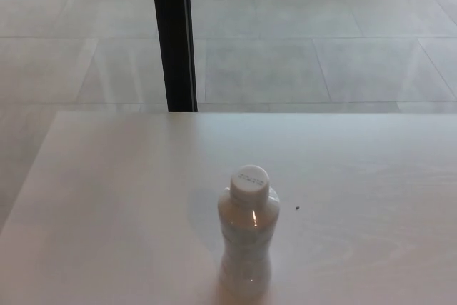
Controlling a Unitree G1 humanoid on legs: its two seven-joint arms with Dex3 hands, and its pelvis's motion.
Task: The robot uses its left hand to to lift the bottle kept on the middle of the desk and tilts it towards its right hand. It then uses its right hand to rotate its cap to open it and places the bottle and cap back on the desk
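Note:
A small clear plastic bottle [247, 241] stands upright on the white desk [114, 198], near the bottom middle of the head view. Its white cap [250, 181] sits on the neck, seen from above. Neither of my hands nor any part of my arms shows in this view.
A black vertical post [173, 33] rises behind the desk's far edge, left of centre. Beyond it lies a pale tiled floor [321, 55]. A tiny dark speck [297, 209] lies on the desk just right of the bottle. The desk's left edge runs diagonally at the picture's left.

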